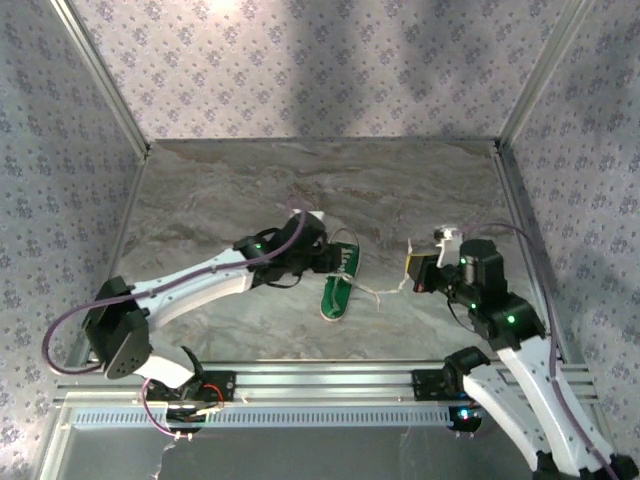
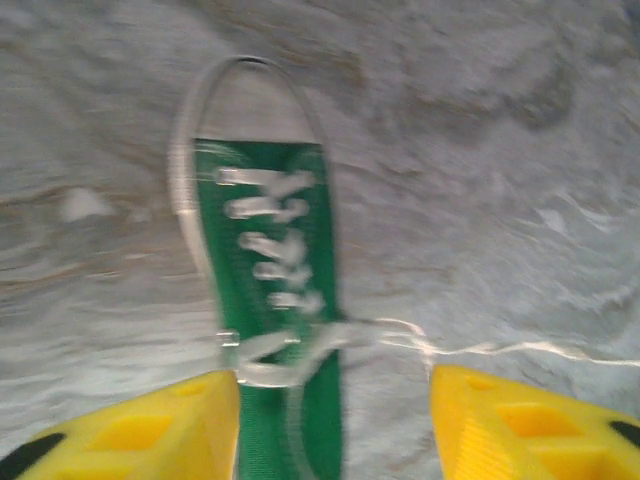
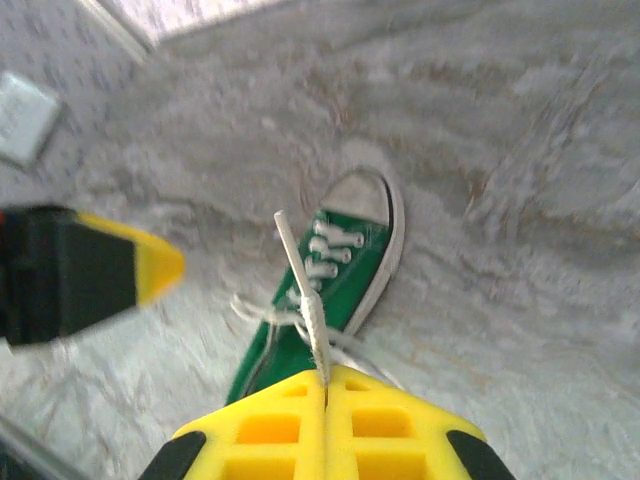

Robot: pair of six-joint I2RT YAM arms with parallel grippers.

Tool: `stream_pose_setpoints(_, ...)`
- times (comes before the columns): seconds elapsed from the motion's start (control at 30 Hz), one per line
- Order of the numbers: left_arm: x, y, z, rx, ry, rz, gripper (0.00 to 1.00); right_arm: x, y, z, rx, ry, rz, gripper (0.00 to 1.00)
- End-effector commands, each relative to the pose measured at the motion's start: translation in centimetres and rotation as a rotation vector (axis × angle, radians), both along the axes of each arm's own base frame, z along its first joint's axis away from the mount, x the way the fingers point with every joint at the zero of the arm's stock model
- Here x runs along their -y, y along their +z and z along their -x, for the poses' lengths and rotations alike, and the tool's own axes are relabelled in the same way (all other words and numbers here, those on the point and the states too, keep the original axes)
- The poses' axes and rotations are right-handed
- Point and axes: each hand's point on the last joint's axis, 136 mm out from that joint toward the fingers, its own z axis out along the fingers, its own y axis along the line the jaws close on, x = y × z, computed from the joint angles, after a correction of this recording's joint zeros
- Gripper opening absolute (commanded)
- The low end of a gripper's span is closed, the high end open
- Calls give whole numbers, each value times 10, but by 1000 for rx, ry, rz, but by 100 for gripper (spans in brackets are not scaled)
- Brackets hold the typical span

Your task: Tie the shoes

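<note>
Sneaker (image 1: 338,287), green canvas with a white toe cap, lies sole-down on the marble-patterned tabletop (image 1: 250,180), between the two grippers. Seen from the left wrist, it sits straight ahead of and below the left gripper (image 2: 335,385). Its toe points away, and its heel end passes under the gap between the yellow fingers (image 2: 170,420). Those fingers stand spread with nothing caught between them, and whether they touch the shoe I cannot tell. I judge they hang there because the crossing of the laces lies just ahead of them, within easy reach for taking a strand.

The right gripper (image 3: 325,385) has its fingers pressed together, pinching the white lace (image 3: 312,330), which comes out of the seam between them and ends ahead in a short free tip. From above, that strand stretches sideways from the shoe to the gripper. Drawn out like this, it probably keeps the crossing snug and the free length clear of the eyelets.

Ahead of the left gripper, past the toe, there is a strip of bare table and then the wall at the far edge. To its left the tabletop is open. The patterned walls (image 1: 300,60) and aluminium frame posts (image 1: 100,75) stand well apart from both grippers. The tightest spot is between the grippers themselves, which are near each other. The shoe looks light, so a harder pull on the strand may drag it sideways.
</note>
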Motion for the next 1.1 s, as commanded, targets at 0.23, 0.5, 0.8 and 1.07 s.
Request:
stream_pose_setpoints(0.23,-28,-32,7,-100,74,25,56,-22,-20,-37,102,49,238,0)
stream_pose_setpoints(0.5,-31,-38,22,-46,-49,50,52,-31,4,-50,189,83,182,0)
stream_pose_setpoints(0.8,-25,-62,28,-101,-150,60,45,-59,-22,-78,257,351,445,0)
stream_pose_setpoints(1.07,-19,-78,23,-138,-138,63,43,-80,-52,-95,356,686,740,0)
